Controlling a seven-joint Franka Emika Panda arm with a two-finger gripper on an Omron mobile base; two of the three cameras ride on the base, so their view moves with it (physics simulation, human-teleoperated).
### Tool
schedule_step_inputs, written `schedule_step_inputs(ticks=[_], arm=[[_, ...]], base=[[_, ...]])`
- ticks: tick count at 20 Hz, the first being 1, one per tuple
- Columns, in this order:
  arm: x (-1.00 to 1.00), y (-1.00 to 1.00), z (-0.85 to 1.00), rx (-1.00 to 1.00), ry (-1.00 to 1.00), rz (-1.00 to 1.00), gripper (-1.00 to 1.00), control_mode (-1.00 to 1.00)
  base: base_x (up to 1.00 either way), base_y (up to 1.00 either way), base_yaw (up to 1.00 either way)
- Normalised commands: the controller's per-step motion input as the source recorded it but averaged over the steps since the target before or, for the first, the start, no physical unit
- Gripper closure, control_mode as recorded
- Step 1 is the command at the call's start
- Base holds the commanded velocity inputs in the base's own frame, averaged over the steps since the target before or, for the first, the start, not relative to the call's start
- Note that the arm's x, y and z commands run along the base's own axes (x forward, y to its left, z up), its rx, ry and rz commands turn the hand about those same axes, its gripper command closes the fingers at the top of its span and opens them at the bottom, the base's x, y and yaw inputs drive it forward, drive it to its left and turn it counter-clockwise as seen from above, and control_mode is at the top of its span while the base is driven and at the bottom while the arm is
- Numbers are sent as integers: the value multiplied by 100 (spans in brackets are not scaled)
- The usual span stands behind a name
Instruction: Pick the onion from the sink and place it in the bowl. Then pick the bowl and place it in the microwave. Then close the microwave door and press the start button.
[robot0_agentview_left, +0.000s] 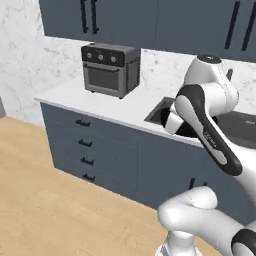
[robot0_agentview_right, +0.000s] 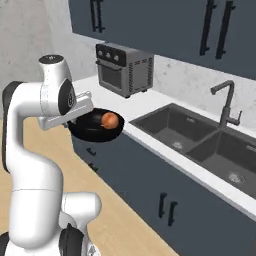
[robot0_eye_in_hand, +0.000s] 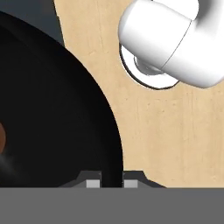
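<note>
Gripper: I read my gripper (robot0_eye_in_hand: 111, 183) as pinching the rim of the bowl (robot0_agentview_right: 95, 128). In the hand view the two fingertips stand close on either side of the dark rim edge, so the narrow gap is a hold on a thin wall, not an empty squeeze.

Bowl: carried clear of the table (robot0_agentview_right: 150, 107), out in front of its front edge, over the wood floor (robot0_eye_in_hand: 166, 131). In the right base view it sits roughly level, which I judge is deliberate, to keep the load from rolling out.

Onion (robot0_agentview_right: 109, 119): lying inside the bowl, toward the side away from my grip. A brown sliver of it also shows at the left edge of the hand view. It rests loose and is not clamped.

Sink (robot0_agentview_right: 200, 140): both basins lie along the table to the right, well apart from the bowl, with nothing in them that I can see. The first step of the task looks done.

Toaster oven (robot0_agentview_right: 123, 69): a small steel-grey oven with knobs stands at the back of the table, near the wall. I do not take it for the microwave.

Step in hand: I judge this to be the transfer of the loaded bowl toward the microwave.

Risk: a one-sided rim pinch gives little hold against tilt. A fast swing could tip the bowl or let the onion roll out.

Next move calls for: slow, level travel with the rim kept square between the fingertips.
</note>
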Motion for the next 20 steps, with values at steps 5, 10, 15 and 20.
schedule_step_inputs(ticks=[5,10,15,20], arm=[[0,0,0,0,0,0,100,100],[0,0,0,0,0,0,100,100],[0,0,0,0,0,0,100,100],[0,0,0,0,0,0,100,100]], base=[[-16,7,86],[0,15,98],[0,6,100],[0,11,99]])
